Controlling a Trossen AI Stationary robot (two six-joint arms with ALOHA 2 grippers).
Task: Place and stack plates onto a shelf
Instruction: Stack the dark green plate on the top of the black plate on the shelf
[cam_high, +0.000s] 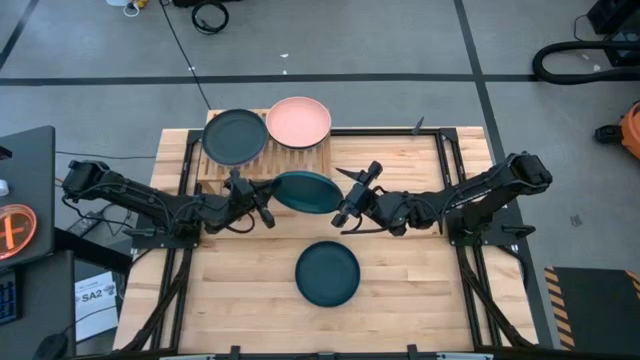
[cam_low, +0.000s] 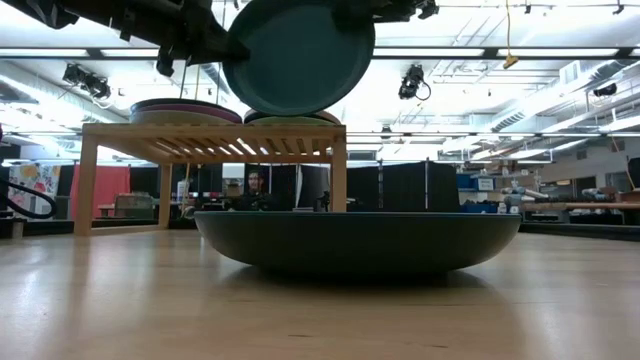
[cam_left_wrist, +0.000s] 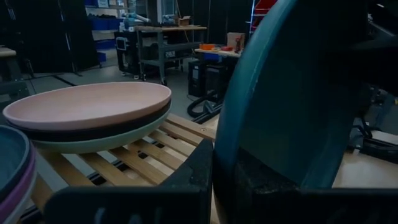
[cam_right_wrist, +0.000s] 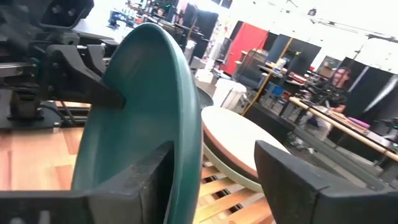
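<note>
Above the table's centre, your left gripper (cam_high: 268, 203) pinches the raised green-teal plate (cam_high: 308, 191) at its 9 o'clock rim. Your right gripper (cam_high: 352, 195) stands spread at its 3 o'clock rim, just off the shelf (cam_high: 215, 170).

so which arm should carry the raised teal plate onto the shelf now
Left. The left claw is shut on the teal plate rim, while the right claw has its fingers open around the opposite edge. The shelf with its two stacks sits just beyond the left arm.
</note>
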